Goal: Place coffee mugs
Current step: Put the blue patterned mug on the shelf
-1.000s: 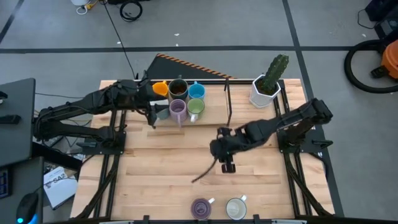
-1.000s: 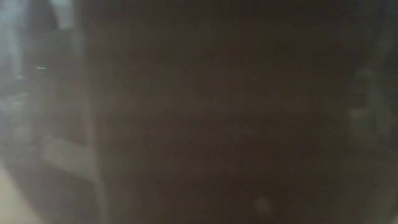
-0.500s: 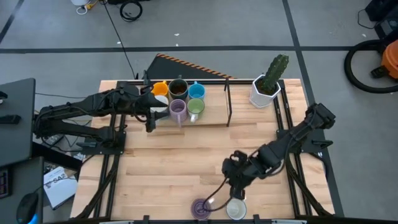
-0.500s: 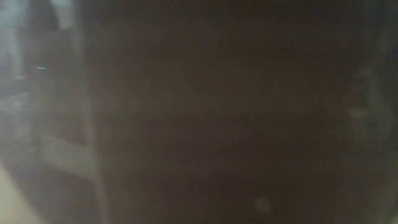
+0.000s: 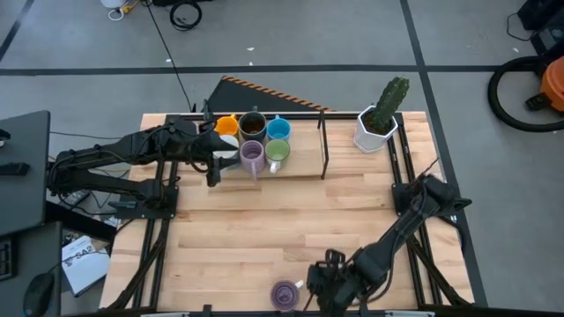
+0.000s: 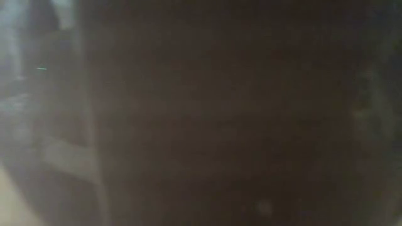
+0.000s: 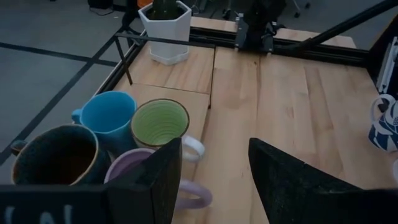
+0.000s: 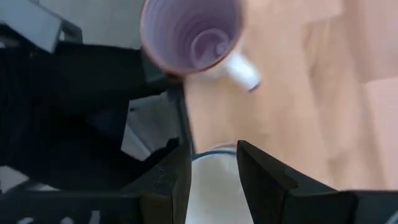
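A: Where is the right gripper (image 5: 328, 280) at this moment?

B: It is above the near edge of the table (image 5: 229, 238), just beside the purple mug (image 5: 285, 294) that stands there. In the right wrist view its two fingers (image 8: 264, 171) are apart, and between them I see the rim of a white mug (image 8: 214, 152). I cannot tell if the fingers are around this rim or press it.

A: And the other mugs?

B: They stand in a tight group at the far side of the table: the orange mug (image 5: 226, 125), the dark brown mug (image 5: 252, 125), the blue mug (image 5: 278, 129), a second purple mug (image 5: 253, 155) and the green mug (image 5: 277, 151).

A: What does the left gripper (image 5: 212, 164) do?

B: It is beside this group, close to the second purple mug. Its fingers (image 7: 165, 171) are spread and hold nothing.

A: Anything else on the table?

B: A white pot with a cactus (image 5: 379, 117) at the far right corner. The low view shows only a dark blur.
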Controlling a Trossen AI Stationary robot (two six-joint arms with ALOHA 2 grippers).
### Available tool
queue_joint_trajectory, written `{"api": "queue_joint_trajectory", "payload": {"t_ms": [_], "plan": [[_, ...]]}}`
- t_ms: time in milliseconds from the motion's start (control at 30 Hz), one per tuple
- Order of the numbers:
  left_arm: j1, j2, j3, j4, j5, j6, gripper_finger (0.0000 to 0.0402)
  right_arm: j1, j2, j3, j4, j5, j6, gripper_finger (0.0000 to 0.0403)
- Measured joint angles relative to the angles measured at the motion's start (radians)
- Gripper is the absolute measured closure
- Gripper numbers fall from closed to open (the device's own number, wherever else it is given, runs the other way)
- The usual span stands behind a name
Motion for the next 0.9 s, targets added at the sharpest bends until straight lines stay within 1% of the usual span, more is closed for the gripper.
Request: {"api": "queue_joint_trajectory", "payload": {"t_ms": [233,367,500,700,900], "plan": [[0.000,0.000,0.000,-0.003,0.000,0.000,0.0210,0.033,0.138,0.188,-0.117,-0.067,0.076,0.0269],[0.000,0.000,0.000,-0.020,0.000,0.000,0.0210,0.047,0.183,0.253,-0.186,-0.085,0.126,0.0269],[0.000,0.000,0.000,-0.053,0.000,-0.001,0.0210,0.061,0.193,0.257,-0.194,-0.116,0.184,0.0269],[0.000,0.000,0.000,-0.085,0.000,-0.026,0.0210,0.080,0.192,0.253,-0.212,-0.087,0.212,0.0269],[0.000,0.000,0.000,-0.103,0.000,-0.027,0.0210,0.092,0.191,0.211,-0.195,-0.043,0.205,0.0269]]}}
